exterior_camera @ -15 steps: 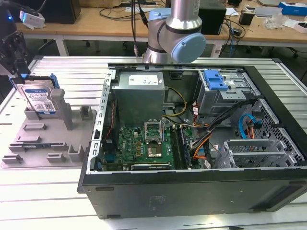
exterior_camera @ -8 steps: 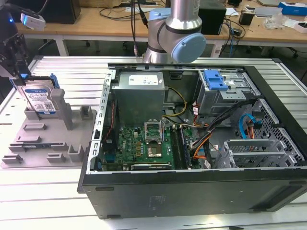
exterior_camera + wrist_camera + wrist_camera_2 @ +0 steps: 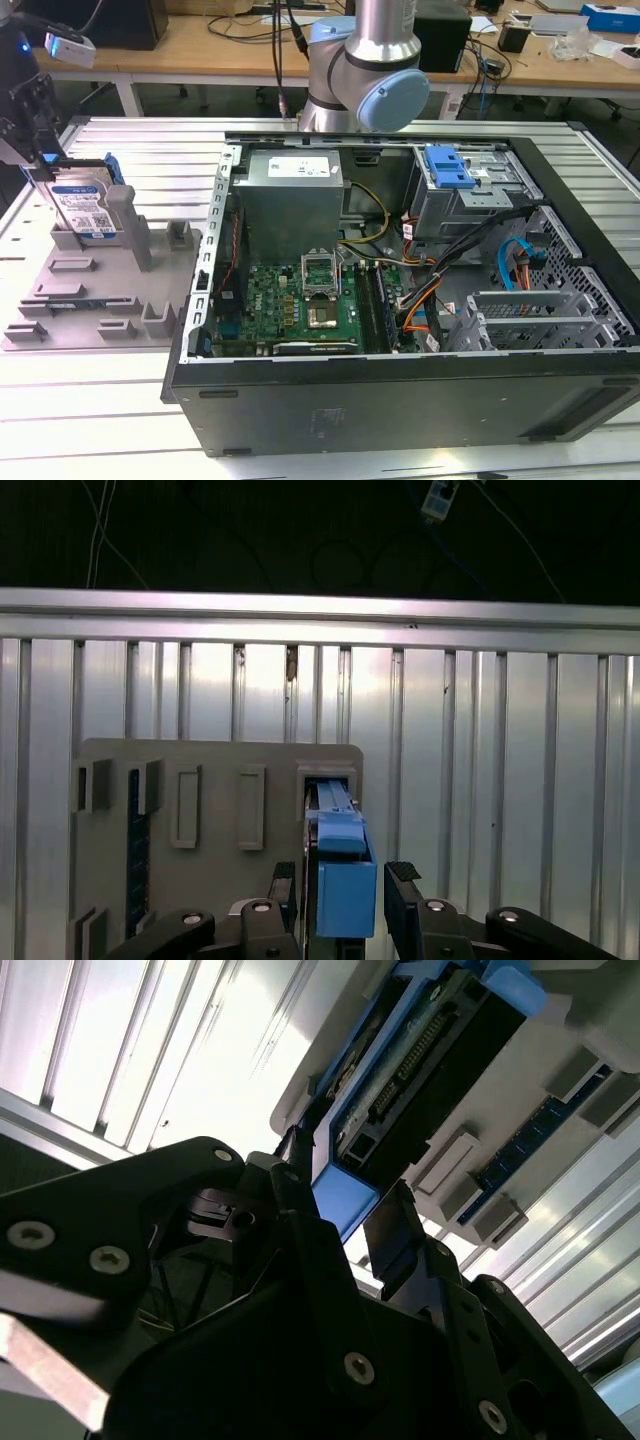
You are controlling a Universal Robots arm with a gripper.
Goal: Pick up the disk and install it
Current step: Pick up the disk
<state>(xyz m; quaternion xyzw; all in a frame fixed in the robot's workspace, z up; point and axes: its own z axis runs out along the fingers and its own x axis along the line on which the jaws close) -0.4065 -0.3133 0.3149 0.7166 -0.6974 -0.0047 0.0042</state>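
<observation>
The disk stands on edge in the grey moulded tray at the exterior view's left, its white-and-blue label facing forward and its blue carrier bracket around it. My gripper is at the disk's upper left end. In both wrist views the black fingers straddle the bracket's blue end: the disk sits between the fingers with narrow gaps on both sides. The second wrist view shows the disk from its connector edge, with my gripper open around the blue tab.
An open computer case fills the middle and the exterior view's right, with a drive cage bearing a blue latch at its back. The arm's base stands behind it. The table is ribbed aluminium.
</observation>
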